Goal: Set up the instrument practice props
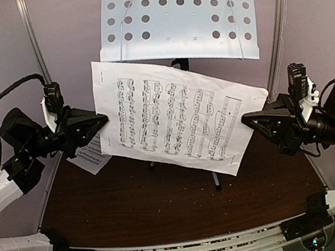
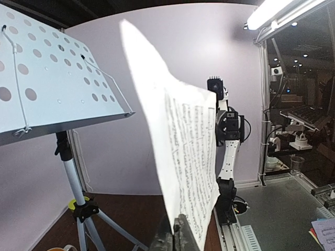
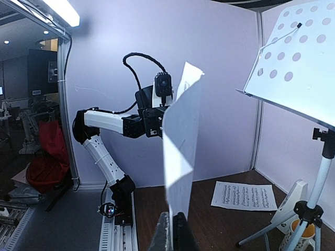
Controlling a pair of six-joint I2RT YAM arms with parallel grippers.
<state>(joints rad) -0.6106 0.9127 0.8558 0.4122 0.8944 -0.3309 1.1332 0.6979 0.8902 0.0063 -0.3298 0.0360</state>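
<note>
A printed sheet-music page (image 1: 172, 115) hangs in the air in front of the pale perforated music stand (image 1: 177, 18). My left gripper (image 1: 105, 118) is shut on the page's left edge and my right gripper (image 1: 244, 118) is shut on its right edge. In the left wrist view the page (image 2: 183, 141) rises from the closed left gripper (image 2: 180, 230), to the right of the stand's desk (image 2: 52, 78). The right wrist view shows the page (image 3: 180, 146) pinched in the right gripper (image 3: 175, 225). A second page (image 3: 245, 195) lies flat on the table. A white pyramid metronome (image 3: 293, 201) stands by the tripod.
The stand's grey tripod legs (image 1: 215, 178) spread over the brown table under the held page. The second page (image 1: 94, 156) lies at the table's left side, below my left arm. A patterned mug with an orange inside (image 3: 296, 238) sits at the tripod's foot. Pale walls close in the back.
</note>
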